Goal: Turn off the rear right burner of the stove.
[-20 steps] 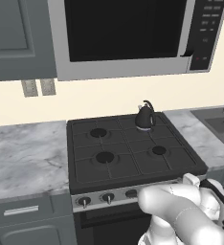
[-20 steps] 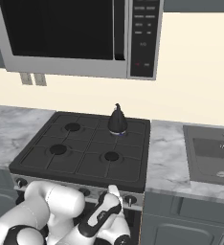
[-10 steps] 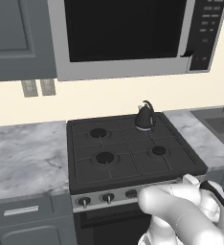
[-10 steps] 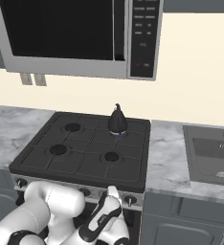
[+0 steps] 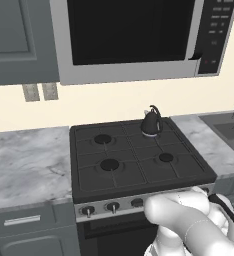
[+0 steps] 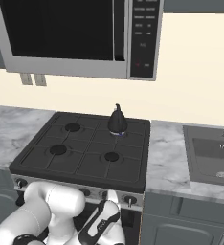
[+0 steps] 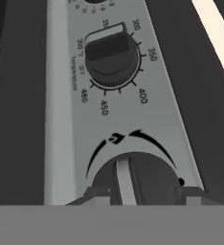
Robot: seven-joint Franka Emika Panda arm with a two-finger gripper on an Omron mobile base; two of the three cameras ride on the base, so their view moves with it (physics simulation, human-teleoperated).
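Stove point(image 5: 139, 162) taken as the landmark. It sits between two stretches of marble counter point(image 5: 24, 165), under the microwave point(image 5: 134, 35).

Rear right burner point(image 6: 117, 132): back right corner of the stove top, directly under the small black kettle point(image 6: 117, 119). A pale bluish ring shows around the kettle's base, so I judge the burner lit. The other three burner caps are plain and dark.

Arm is folded low in front of the stove, hand brought down to the level of the silver front strip point(image 5: 109, 206), which carries the knobs. That posture fits the job: the burner is switched from the strip, not from the top.

Hand view, along the strip at close range:
- near knob point(image 7: 135, 179), dark and round with a pale bar on its face and a curved arrow mark above it, lies just ahead of the pincer point(image 7: 138, 194).
- one fingertip stands on each side of this knob, spread about as wide as the knob; contact cannot be confirmed.
- next knob point(image 7: 111, 57) farther along has a temperature scale, so probably the oven dial.

Judgement: approach finished or nearly so; closing and turning not yet done. Whether the near knob governs the rear right burner cannot be read here.
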